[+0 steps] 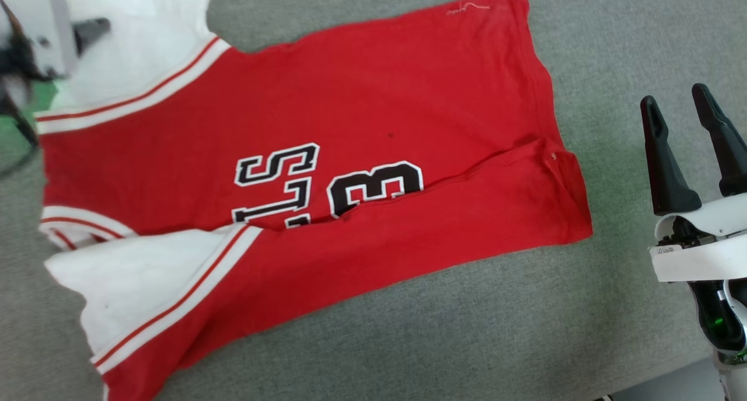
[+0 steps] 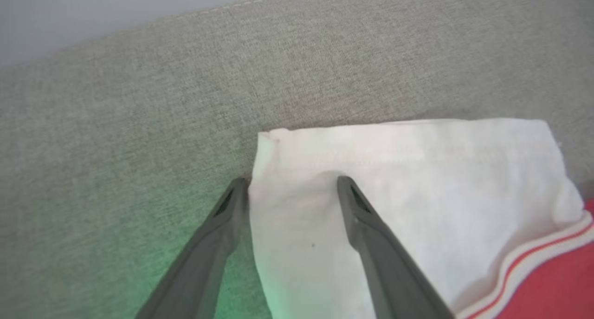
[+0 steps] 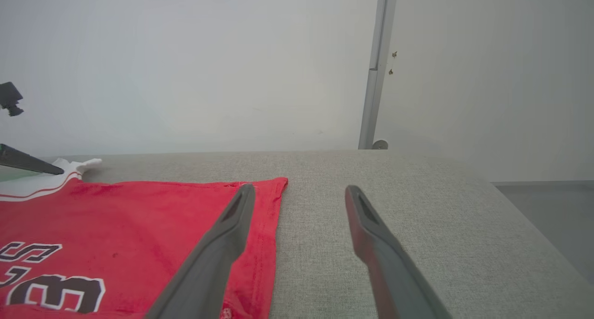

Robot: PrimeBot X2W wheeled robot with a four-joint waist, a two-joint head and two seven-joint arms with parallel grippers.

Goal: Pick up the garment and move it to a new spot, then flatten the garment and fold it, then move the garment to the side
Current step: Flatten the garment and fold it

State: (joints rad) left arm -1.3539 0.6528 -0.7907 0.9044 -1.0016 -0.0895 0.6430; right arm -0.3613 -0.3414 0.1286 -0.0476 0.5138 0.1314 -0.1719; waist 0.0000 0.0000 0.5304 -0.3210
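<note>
On grey fabric (image 1: 613,39): garment (image 1: 350,97) | left hand (image 2: 292,180) wide over sleeve (image 2: 417,170) | right hand (image 1: 674,96) wide, apart

A desk (image 3: 371,207) covered in grey woven fabric was seen in all three views, and its stitched seam (image 2: 260,2) was traced along the top of the left wrist view. A green glow (image 2: 185,272) was cast on the fabric at that view's lower left. In the right wrist view, a pale, evenly lit wall (image 3: 185,68) was shown behind the desk, divided by a vertical metal strip (image 3: 377,68) right of centre. Grey floor (image 3: 547,217) was glimpsed at the right edge.
</note>
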